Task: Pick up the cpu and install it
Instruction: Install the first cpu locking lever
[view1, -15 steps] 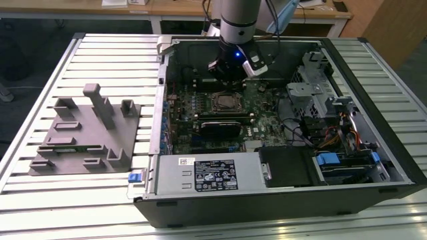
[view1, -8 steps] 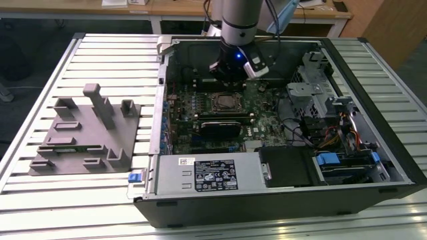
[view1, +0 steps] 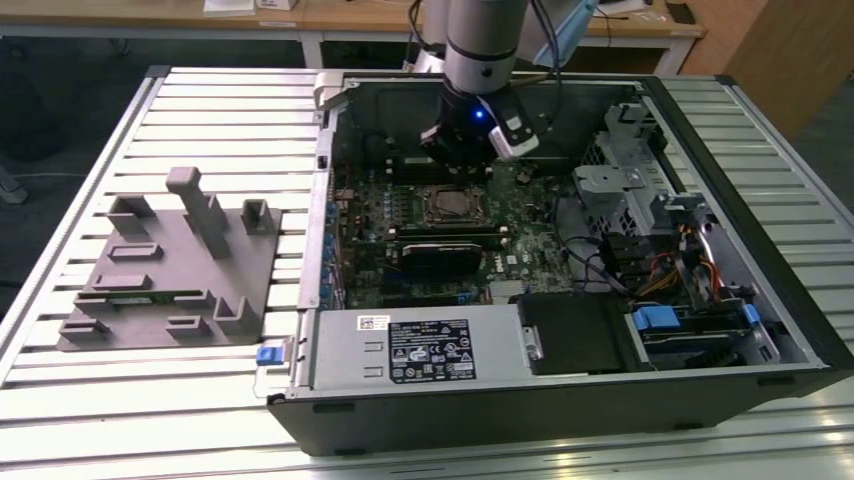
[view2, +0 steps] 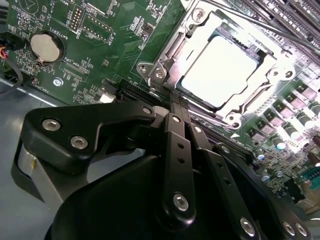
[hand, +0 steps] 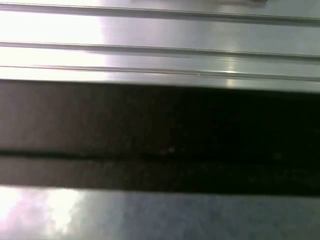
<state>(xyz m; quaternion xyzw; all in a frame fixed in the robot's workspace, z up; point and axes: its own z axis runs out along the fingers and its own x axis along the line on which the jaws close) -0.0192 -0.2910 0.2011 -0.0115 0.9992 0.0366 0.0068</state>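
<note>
The claw's fingertips are hidden in the exterior view behind the wrist body, and in the second wrist view only the black linkage bars and finger base are seen, cut off short of the tips. Whether the claw is spread or pressed together cannot be told. The first wrist view is blurred; only ribbed metal slats and a dark band can be made out.

A slatted metal table carries everything. A wooden bench is seen beyond it, behind the arm. The open computer case is laid on its side on the table, and the claw is held inside it, above the green motherboard near the case's far wall. Towards the exterior view's left of the claw, outside the case and well apart from it, a grey plastic fixture rests on the slats. Nearer the camera than the claw, a long grey box with a white label is set along the case's front edge.

The cpu is seated in the socket frame, just below and in front of the claw, its silvery top glaring white in the second wrist view. A round coin cell is seen on the board beside the linkage. Drive bays and cables crowd the exterior view's right of the claw; open board lies around the socket.
</note>
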